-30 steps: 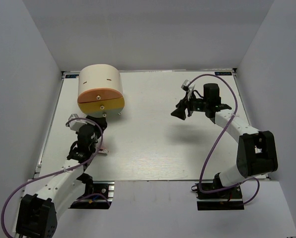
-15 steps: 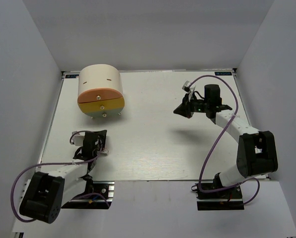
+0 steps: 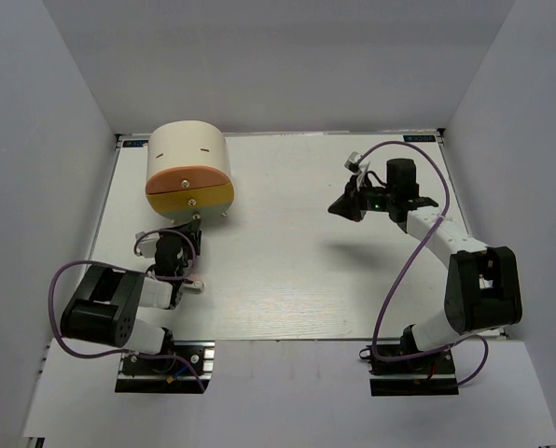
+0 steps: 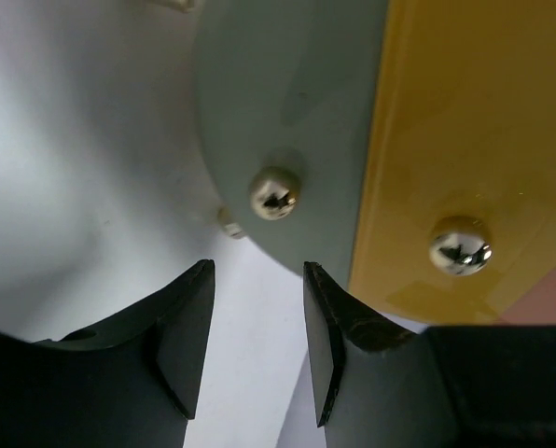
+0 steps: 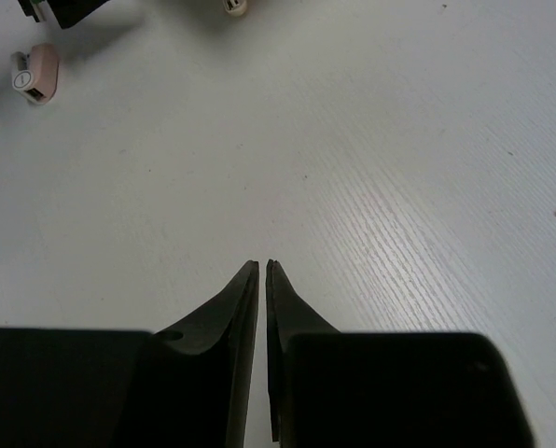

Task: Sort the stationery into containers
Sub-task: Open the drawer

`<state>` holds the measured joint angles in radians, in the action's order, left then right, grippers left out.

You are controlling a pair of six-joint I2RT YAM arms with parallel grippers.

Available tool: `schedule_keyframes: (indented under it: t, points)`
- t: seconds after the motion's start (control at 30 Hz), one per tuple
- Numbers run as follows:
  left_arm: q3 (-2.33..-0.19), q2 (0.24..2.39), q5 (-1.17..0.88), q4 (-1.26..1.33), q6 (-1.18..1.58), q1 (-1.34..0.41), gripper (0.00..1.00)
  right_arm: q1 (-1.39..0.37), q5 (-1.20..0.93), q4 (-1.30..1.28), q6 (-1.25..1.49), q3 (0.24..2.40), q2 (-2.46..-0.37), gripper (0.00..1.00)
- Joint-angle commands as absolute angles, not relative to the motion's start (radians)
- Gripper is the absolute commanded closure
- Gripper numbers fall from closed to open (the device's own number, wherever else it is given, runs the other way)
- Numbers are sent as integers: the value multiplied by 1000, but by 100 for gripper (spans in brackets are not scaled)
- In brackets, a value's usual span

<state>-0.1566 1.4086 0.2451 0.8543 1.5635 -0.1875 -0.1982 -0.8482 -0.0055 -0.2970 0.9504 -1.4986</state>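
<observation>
The cream half-cylinder box (image 3: 187,147) stands at the far left, with orange and yellow drawers (image 3: 192,194) facing me. My left gripper (image 3: 190,230) is open and empty just in front of it. In the left wrist view my left gripper (image 4: 257,273) sits just below the pale bottom drawer's knob (image 4: 275,192), beside the yellow drawer's knob (image 4: 460,245). A small grey-and-pink piece (image 3: 197,286) lies on the table behind that gripper and shows in the right wrist view (image 5: 34,75). My right gripper (image 3: 340,208) is shut and empty above the table; it also shows in the right wrist view (image 5: 262,268). No markers or pens are in view.
The white table (image 3: 287,280) is fenced by grey walls on the left, right and far sides. A small pale foot of the box (image 5: 233,6) shows at the top of the right wrist view.
My left arm has folded back toward its base and its gripper now points at the box's lower drawers. My right gripper has stayed in about the same place.
</observation>
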Motion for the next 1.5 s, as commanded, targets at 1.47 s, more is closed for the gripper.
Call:
schedule_keyframes:
  t: [1.47]
  points:
    - [-291, 1614, 196, 1009, 1425, -110, 50, -170, -870, -72, -347, 985, -1526, 82]
